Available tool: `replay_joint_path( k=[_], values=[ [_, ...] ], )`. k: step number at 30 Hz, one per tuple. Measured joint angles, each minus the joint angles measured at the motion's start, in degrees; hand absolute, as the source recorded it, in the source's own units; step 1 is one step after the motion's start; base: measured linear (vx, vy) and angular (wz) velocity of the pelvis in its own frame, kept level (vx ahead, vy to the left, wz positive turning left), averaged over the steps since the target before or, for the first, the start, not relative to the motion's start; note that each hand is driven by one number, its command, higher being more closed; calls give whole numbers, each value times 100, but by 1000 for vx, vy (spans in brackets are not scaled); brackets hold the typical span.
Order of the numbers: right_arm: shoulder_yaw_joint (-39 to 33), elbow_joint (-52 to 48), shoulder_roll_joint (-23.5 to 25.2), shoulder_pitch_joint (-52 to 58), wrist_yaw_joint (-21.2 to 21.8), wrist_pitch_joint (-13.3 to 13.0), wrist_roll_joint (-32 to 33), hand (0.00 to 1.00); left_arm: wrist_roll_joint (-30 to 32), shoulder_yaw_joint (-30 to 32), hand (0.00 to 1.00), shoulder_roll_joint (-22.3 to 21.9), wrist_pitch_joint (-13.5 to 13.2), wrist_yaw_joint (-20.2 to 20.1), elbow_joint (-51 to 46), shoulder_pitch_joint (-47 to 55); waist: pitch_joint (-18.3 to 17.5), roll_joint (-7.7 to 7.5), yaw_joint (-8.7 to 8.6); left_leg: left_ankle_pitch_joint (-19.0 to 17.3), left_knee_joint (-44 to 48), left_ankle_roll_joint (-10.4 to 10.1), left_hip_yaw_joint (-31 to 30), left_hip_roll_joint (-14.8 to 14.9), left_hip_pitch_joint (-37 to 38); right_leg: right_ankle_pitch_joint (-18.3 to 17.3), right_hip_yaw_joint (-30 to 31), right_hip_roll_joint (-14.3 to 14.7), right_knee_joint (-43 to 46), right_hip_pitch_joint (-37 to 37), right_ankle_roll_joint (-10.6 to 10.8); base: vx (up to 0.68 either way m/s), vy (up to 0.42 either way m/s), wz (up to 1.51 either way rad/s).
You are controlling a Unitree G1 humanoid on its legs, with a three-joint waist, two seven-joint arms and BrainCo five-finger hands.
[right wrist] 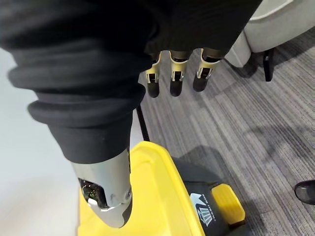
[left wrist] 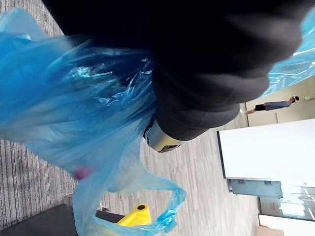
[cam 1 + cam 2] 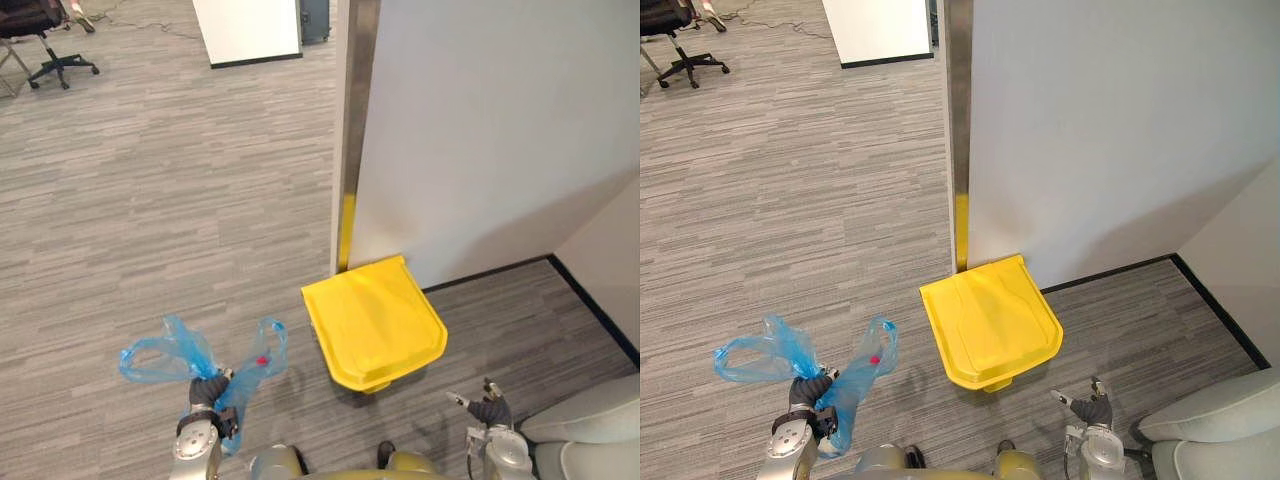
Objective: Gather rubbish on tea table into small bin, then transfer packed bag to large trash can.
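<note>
**Left hand** (image 3: 205, 392): at the lower left of the head views, fingers closed round the gathered neck of the blue plastic bag (image 3: 170, 358). The film bunches at the grip and spreads up and outward from it in two loose loops, one to the robot's left and one to its right. A small red item (image 3: 262, 360) shows through the film of the right loop. In the left wrist view the crumpled blue film wraps closely about the hand's dark cover and one silver fingertip (image 2: 160, 140).

**Right hand** (image 3: 490, 408): at the lower right, fingers (image 1: 172, 78) nearly straight and slightly spread, thumb (image 1: 106, 196) held apart. It holds nothing and touches nothing.

**Yellow trash can** (image 3: 375, 320): stands on the grey carpet floor (image 3: 150, 200) between the two hands and farther from the robot. Its lid is down, and its back edge is close to the foot of the white wall (image 3: 500, 130). The bag hangs to the can's left, near it but apart. The right wrist view shows the can's yellow pedal (image 1: 227, 206) at its base, below the right hand.

**Surroundings**: a metal strip (image 3: 355, 120) edges the wall's corner. A grey armchair (image 3: 590, 435) sits just beside the right hand. Well apart, across the carpet, stand an office chair (image 3: 45, 35) and a white cabinet (image 3: 248, 30). A distant person (image 2: 273, 105) shows in the left wrist view.
</note>
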Motion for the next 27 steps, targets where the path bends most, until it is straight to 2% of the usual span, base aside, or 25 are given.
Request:
replay_joint_path(
  k=[3,4,5,6,7,8,9,10,11,12,13,14,16,18,21,24,26,27],
  values=[
    [7,-9,3,-22,-6,2,1,0,-2,-42,100,2,13,-4,-15,68,37,-15,27,-471,582,-29,113,205,-98,-276,159,64,753,-333,39,-5,84,-41],
    [7,-13,7,-66,-9,4,1,0,-2,-89,100,8,31,0,-21,48,207,-31,30,-632,629,63,113,203,100,-302,-51,13,1762,-681,86,-15,79,-37],
    [7,-16,19,-110,-9,4,1,0,-2,-122,100,28,39,2,-18,44,290,-28,30,-658,650,110,118,194,218,-416,-238,-23,2236,-907,75,-8,62,-35],
    [7,-17,56,-56,-12,15,4,0,-2,-278,100,125,63,8,-17,26,381,-5,-10,-739,733,194,130,198,375,-560,-566,-105,2543,-1200,-23,18,27,-15],
    [16,-17,64,-44,-17,38,6,0,-2,-340,100,182,63,10,-17,-9,406,-46,-13,-794,784,189,133,197,441,-558,-731,-164,2485,-1327,-52,71,-13,-6],
    [49,-22,61,-50,-21,115,9,0,-3,-419,100,289,60,12,-11,-107,466,-131,-23,-933,936,185,153,197,544,-425,-1030,-268,2104,-1555,-26,92,-47,5],
    [75,-19,33,-67,-25,123,25,0,-4,-495,100,345,60,13,31,-229,540,-196,-37,-1076,1111,164,193,209,597,-101,-1404,-410,1769,-1606,-130,102,-59,9],
    [73,-17,-1,-66,-29,129,56,0,-4,-532,100,343,60,15,66,-271,530,-183,-23,-1163,1205,140,169,218,599,28,-1516,-515,1612,-1456,-68,221,-60,-15],
    [72,-20,-96,-233,-42,130,95,0,-7,-552,100,335,51,63,65,-386,611,-172,54,-1338,1443,25,146,284,601,474,-1643,-541,1451,-1376,-124,219,-40,-17],
    [34,-30,-173,-406,-51,121,107,0,-8,-575,100,360,53,112,92,-585,821,-102,84,-1381,1603,-82,65,356,591,412,-1592,-558,1716,-1357,-107,225,-39,-1],
    [-14,-43,-202,-476,-99,120,111,0,-8,-595,100,365,53,115,153,-763,917,-115,79,-1373,1588,-97,-82,259,581,184,-1456,-589,2029,-1450,-133,134,-69,55],
    [-123,-45,-212,-460,-129,125,120,0,-5,-636,100,363,53,122,202,-921,951,-120,60,-1374,1523,-99,-266,146,567,-182,-1228,-550,2373,-1548,-133,191,-140,77],
    [-266,-50,-213,-327,-131,127,154,0,-5,-641,100,363,47,125,201,-996,948,-119,-26,-1408,1448,-155,-626,18,567,-622,-859,-403,2772,-1568,-161,227,-166,88],
    [-478,-47,-199,-195,-131,127,189,0,-5,-654,100,363,47,122,201,-995,927,-88,-12,-1475,1421,-278,-954,-15,557,-964,-870,-398,3060,-1546,-193,232,-148,72],
    [-625,-34,-107,-182,-124,134,250,0,-2,-710,100,359,50,122,221,-956,862,26,1,-1457,1273,-365,-1603,49,373,-1014,-1321,-312,2951,-1513,-373,250,-154,43],
    [-611,-39,-21,-275,-124,132,331,0,-4,-789,100,288,55,110,257,-956,852,23,-5,-1310,1071,-556,-1746,127,327,-975,-1384,-186,2845,-1517,-446,139,-109,11],
    [-594,-65,-22,-308,-124,119,336,0,-4,-788,100,231,55,110,270,-954,832,41,-9,-1229,1028,-524,-1773,143,280,-954,-1392,-168,2758,-1518,-481,19,-59,6],
    [-561,-63,-19,-285,-125,116,338,0,-4,-769,100,218,53,110,361,-928,716,97,-14,-1183,1004,-555,-1788,221,202,-893,-1454,-106,2623,-1518,-527,-13,-60,10]
  ],
)
